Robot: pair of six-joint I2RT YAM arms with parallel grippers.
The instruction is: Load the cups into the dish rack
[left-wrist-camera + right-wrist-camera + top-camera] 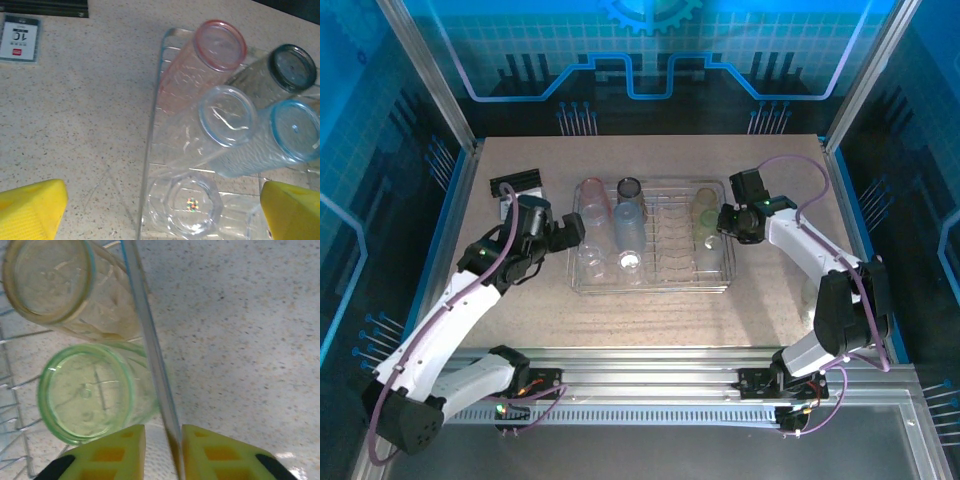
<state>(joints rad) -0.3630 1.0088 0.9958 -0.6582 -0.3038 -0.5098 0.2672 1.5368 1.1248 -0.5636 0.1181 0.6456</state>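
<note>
This is a robotics lab test cell rather than a kitchen. The speckled worktop (650,315) is boxed in by aluminium frame posts (425,70) and blue-lit panels (520,60) printed with a grid and a gear graphic (650,10). A left arm (440,335) and a right arm (800,245), white and black, are bolted to a slotted aluminium rail (650,370) at the near edge, with purple cables (798,159) looping off them. A printed label card (19,37) marked "1C" lies on the worktop. The dish rack (655,288) is household ware set among rig hardware.
</note>
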